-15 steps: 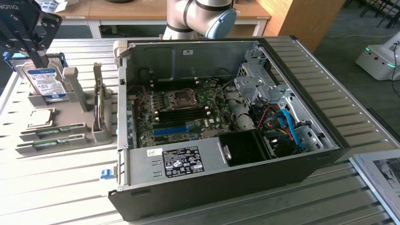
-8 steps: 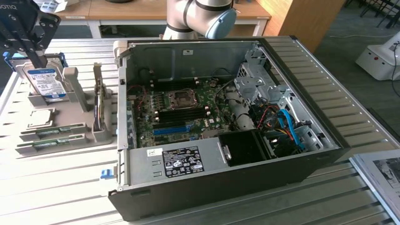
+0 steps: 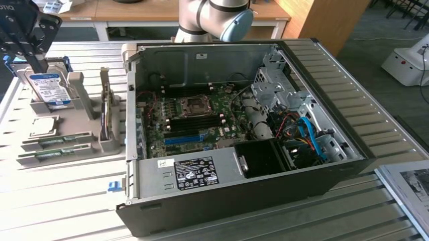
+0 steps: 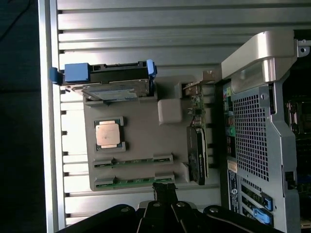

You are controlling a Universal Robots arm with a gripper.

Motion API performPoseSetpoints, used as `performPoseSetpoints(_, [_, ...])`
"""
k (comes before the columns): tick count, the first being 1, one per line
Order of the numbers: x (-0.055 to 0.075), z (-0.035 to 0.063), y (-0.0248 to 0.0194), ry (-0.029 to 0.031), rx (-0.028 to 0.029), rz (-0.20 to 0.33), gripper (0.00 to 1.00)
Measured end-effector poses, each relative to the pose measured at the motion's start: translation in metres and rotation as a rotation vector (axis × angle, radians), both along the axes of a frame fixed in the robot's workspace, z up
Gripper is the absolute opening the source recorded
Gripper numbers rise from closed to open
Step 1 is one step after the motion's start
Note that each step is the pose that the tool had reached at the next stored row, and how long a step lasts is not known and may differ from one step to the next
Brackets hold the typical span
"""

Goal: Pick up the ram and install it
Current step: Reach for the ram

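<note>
Two green ram sticks (image 3: 56, 141) (image 3: 54, 153) stand on edge in slots at the near end of a grey parts holder (image 3: 87, 145), left of the computer case in the exterior view. The wrist view has them as thin green strips (image 4: 133, 160) (image 4: 132, 182). My black gripper (image 3: 38, 64) hangs high over the near part of the holder, well above the ram. Its fingertips (image 4: 164, 188) are pressed together with nothing between them. The open case shows the motherboard (image 3: 194, 125) with its dark memory slots (image 3: 198, 119).
The holder also carries a square silver processor (image 4: 109, 133) and an upright graphics card (image 3: 106, 108). The open black case (image 3: 254, 196) takes up the middle of the slatted metal table (image 3: 54, 201). A printed sheet (image 3: 409, 186) lies at the exterior view's right.
</note>
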State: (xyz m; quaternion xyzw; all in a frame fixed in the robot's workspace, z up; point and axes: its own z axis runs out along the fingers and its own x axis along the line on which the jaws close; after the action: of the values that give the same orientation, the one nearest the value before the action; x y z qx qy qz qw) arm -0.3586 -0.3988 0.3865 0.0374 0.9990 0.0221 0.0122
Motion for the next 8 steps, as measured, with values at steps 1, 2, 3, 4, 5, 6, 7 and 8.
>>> performPoseSetpoints(1, [-0.0003,0.0,0.0,-0.0001,0.0,0.0,0.1])
performPoseSetpoints(2, [-0.0007,0.0,0.0,0.0,-0.0001,0.0,0.1])
performPoseSetpoints(3, [-0.001,-0.0001,0.0,0.0,0.0,0.0,0.1])
performPoseSetpoints(4, [-0.0014,-0.0001,0.0,0.0,0.0,0.0,0.1])
performPoseSetpoints(5, [-0.0018,-0.0001,0.0,0.0,0.0,0.0,0.1])
performPoseSetpoints(6, [-0.0021,-0.0002,0.0,0.0,-0.0001,0.0,0.1])
performPoseSetpoints(7, [-0.0025,-0.0002,0.0,0.0,0.0,0.0,0.1])
performPoseSetpoints(8, [-0.0029,-0.0002,0.0,0.0001,0.0,0.0,0.1])
